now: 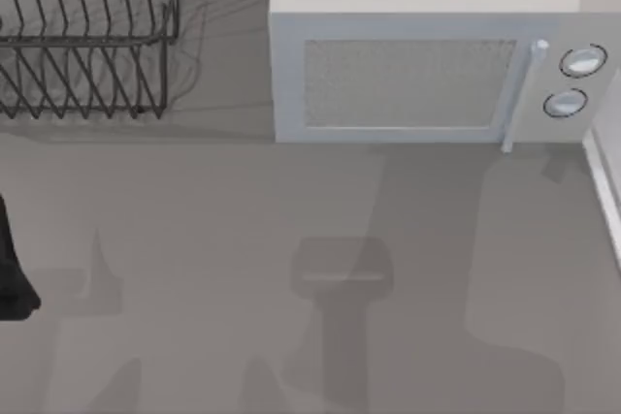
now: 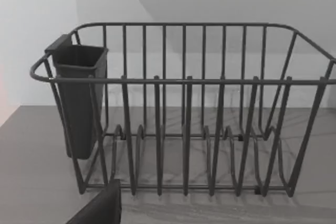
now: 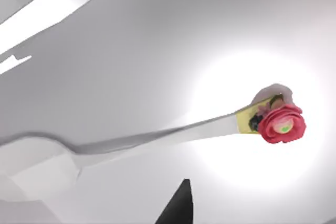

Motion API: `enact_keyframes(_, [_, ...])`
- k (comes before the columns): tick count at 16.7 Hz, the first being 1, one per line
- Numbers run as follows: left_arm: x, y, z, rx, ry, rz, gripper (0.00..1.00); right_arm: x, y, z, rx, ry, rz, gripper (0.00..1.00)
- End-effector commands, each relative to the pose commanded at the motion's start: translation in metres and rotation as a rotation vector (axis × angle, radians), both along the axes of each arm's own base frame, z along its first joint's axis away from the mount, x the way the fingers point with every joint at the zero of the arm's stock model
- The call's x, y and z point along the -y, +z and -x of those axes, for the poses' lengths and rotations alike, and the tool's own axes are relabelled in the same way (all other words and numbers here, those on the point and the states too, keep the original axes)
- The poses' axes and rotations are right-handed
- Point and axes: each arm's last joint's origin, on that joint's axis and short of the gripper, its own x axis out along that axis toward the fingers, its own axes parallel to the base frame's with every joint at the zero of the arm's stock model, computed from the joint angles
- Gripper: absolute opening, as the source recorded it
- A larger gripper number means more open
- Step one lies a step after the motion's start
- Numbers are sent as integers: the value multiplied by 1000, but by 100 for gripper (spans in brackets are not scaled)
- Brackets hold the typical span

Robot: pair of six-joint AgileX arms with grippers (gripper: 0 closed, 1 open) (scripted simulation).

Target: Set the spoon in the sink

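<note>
One relation matters: the spoon [image 3: 157, 137] lies ahead of the right gripper [image 3: 177, 205], apart from it and not held. The gripper's dark tip points at about the middle of the handle. The spoon's long axis runs crosswise to that tip: broad white bowl at one end, thin pale handle, then a yellow patch with a pink rose ornament [image 3: 283, 123] at the far end. It rests on a smooth pale surface with a bright glare around the rose end; I cannot tell what that surface is.

Whether the right gripper is spread or closed cannot be told, as just that one tip shows. Same for the left gripper [image 2: 100, 208], a dark corner low in the left wrist view.

The right arm looks the nearer one, judging from its camera looking straight at the spoon. The left arm [image 1: 12, 269] sits at the table's left edge, facing the wire dish rack [image 2: 184, 82] with its dark cutlery cup [image 2: 79, 98].

The top view adds the layout: the rack at back left [image 1: 87, 46], the microwave [image 1: 408, 75] at back centre-right, and a pale raised strip [image 1: 606, 191] at the right edge. That strip may be a sink rim, but I can't confirm it. The right wrist view adds the spoon close up.
</note>
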Motion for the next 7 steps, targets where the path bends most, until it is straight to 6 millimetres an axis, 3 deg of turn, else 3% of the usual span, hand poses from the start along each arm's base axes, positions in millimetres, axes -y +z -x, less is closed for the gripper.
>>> enact_keyframes(2, [0, 0, 0, 0, 0, 0, 100, 0, 0, 0, 0, 0, 0, 100])
enact_keyframes(7, [0, 0, 0, 0, 0, 0, 100, 0, 0, 0, 0, 0, 0, 100])
